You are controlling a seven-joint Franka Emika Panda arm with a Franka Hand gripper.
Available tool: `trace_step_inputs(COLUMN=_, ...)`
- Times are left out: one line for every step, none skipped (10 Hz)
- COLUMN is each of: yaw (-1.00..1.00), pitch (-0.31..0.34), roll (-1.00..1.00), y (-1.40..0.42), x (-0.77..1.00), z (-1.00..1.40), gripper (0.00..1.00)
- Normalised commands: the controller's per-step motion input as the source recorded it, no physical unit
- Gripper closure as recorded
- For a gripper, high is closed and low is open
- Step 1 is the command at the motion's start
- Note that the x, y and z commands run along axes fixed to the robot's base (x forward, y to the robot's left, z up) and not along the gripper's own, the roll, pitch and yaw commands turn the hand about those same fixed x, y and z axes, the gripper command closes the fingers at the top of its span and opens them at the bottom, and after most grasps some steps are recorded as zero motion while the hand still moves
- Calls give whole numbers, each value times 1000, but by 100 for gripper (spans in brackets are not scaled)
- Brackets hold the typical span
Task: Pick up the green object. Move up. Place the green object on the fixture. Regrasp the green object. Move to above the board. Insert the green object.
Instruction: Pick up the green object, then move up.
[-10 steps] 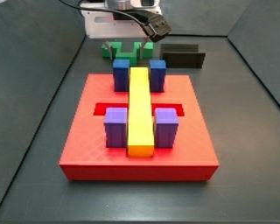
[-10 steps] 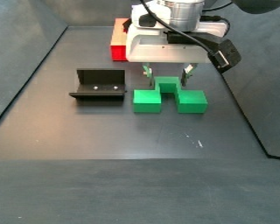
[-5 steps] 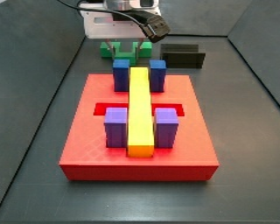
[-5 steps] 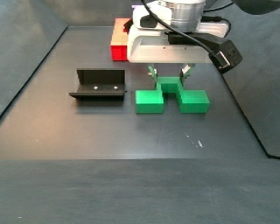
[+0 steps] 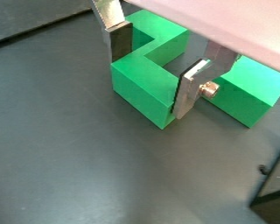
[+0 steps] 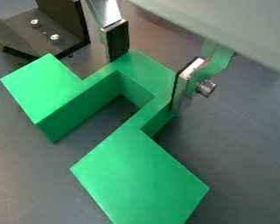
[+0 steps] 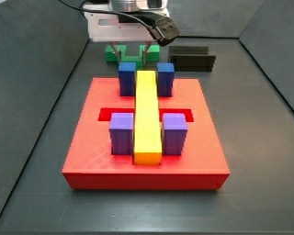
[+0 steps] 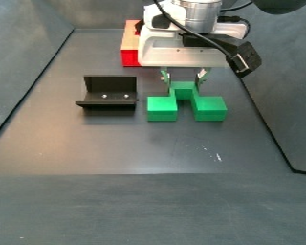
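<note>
Gripper [image 6: 152,63] with fingers closed on the green object's middle block

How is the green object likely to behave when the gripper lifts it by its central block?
The green object looks rigid with flat faces, so the gripper should grip firmly. Its matte surface probably resists slipping. Blocky, flat-based, it seems unlikely to roll.

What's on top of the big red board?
On the board sit two blue blocks, two purple blocks and a long yellow bar. The gripper straddles the green object beyond it.
</note>
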Motion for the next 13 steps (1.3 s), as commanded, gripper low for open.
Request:
trace_step_inputs(yaw=0, pitch=0, roll=0, y=0, x=0, z=0, gripper=100)
trace_step_inputs(yaw=0, pitch=0, roll=0, y=0, x=0, z=0, gripper=100)
trace_step_inputs(yaw=0, pitch=0, roll=0, y=0, x=0, z=0, gripper=100)
trace_step_inputs(yaw=0, pitch=0, roll=0, y=0, x=0, z=0, gripper=100)
trace_step_inputs(yaw=0, pitch=0, roll=0, y=0, x=0, z=0, gripper=100)
trace_step_inputs(yaw=0, pitch=0, roll=0, y=0, x=0, z=0, gripper=100)
trace_step_inputs(yaw=0, pitch=0, roll=0, y=0, x=0, z=0, gripper=100)
trace_step_inputs(yaw=0, pitch=0, roll=0, y=0, x=0, z=0, gripper=100)
trace_step_inputs(yaw=0, pitch=0, roll=0, y=0, x=0, z=0, gripper=100)
trace_step_inputs(yaw=0, pitch=0, roll=0, y=0, x=0, z=833, gripper=100)
trace_step_inputs(yaw=13, pitch=9, roll=11, y=81, x=-20, z=819, gripper=100)
trace_step_inputs(yaw=5, pitch=26, roll=12, y=80, x=-52, z=732, gripper=100)
trace_step_inputs(yaw=-3, pitch=-22, roll=16, y=35, x=-28, z=248, gripper=100)
